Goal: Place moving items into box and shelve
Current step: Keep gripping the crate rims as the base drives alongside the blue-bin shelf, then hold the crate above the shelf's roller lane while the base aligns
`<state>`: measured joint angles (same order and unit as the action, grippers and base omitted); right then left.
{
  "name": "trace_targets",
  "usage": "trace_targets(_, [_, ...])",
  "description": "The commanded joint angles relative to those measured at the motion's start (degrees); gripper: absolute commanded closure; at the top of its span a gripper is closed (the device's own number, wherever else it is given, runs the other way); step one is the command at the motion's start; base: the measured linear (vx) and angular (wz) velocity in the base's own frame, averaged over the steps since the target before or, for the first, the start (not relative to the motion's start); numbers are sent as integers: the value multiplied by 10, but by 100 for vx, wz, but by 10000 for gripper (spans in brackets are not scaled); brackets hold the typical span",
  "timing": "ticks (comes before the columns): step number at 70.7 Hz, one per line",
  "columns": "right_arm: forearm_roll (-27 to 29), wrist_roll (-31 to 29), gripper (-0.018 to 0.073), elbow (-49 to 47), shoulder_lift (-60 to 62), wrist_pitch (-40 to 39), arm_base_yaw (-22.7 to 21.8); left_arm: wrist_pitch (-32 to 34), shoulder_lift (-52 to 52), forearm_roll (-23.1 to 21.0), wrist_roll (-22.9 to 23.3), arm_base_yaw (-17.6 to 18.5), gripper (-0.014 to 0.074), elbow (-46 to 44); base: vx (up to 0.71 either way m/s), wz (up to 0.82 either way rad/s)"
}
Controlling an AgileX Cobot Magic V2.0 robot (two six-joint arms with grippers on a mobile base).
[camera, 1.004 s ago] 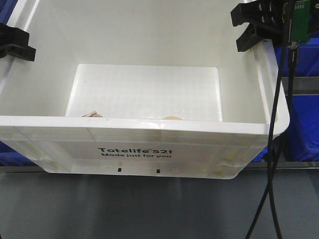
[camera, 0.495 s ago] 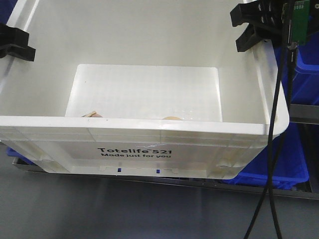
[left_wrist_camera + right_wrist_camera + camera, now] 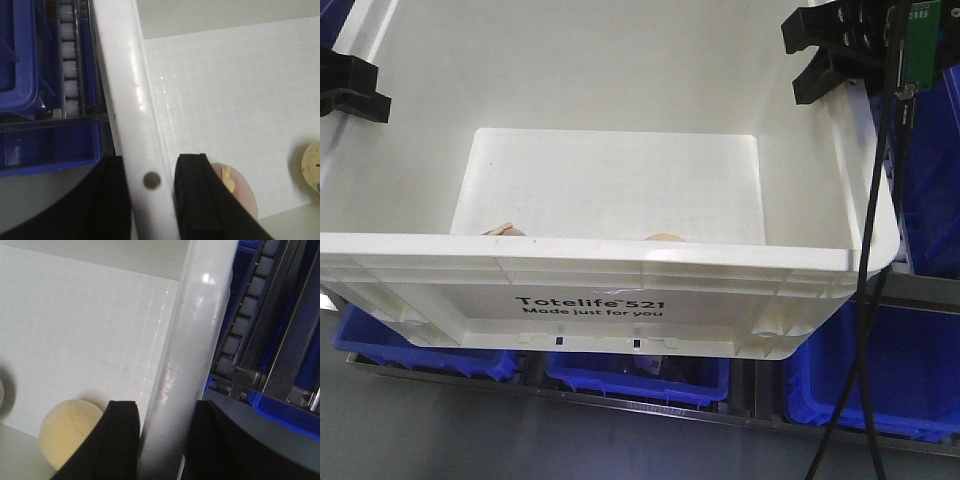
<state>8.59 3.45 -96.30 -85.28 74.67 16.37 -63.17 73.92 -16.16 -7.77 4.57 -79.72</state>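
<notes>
**Front view: crate held by both rims, toys inside, shelf ahead**

Front view is filled by the box, its long axis running left to right across me, print side near. I have it by both short ends: the left gripper straddles the left rim, one finger outside and one inside, clamped on the wall; the right gripper does the same on the right rim. So the load lies between the fingers, shared evenly by the arms.

Beyond and below the box sits a metal rack with roller tracks carrying blue bins. The shelf slot lies on the far side, I judge.

Inside, at the near wall, rest the greyish-pink toy on the left and the yellow toy on the right.
</notes>
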Motion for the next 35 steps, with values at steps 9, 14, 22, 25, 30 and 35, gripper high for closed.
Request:
trace_targets(9, [11,-19,571,-23,29,-14,-1,57,-25,-26,-10,3,613,-20,20,-6])
trace_targets(14, [11,-19,571,-23,29,-14,-1,57,-25,-26,-10,3,613,-20,17,-9])
trace_targets(22, [11,-19,571,-23,29,-14,-1,57,-25,-26,-10,3,613,-20,15,-11])
trace_targets(25, [11,-19,571,-23,29,-14,-1,57,-25,-26,-10,3,613,-20,12,-11])
trace_targets(30, [11,-19,571,-23,29,-14,-1,57,-25,-26,-10,3,613,-20,10,-12])
trace_targets(35, [11,-19,571,-23,29,-14,-1,57,-25,-26,-10,3,613,-20,9,-12])
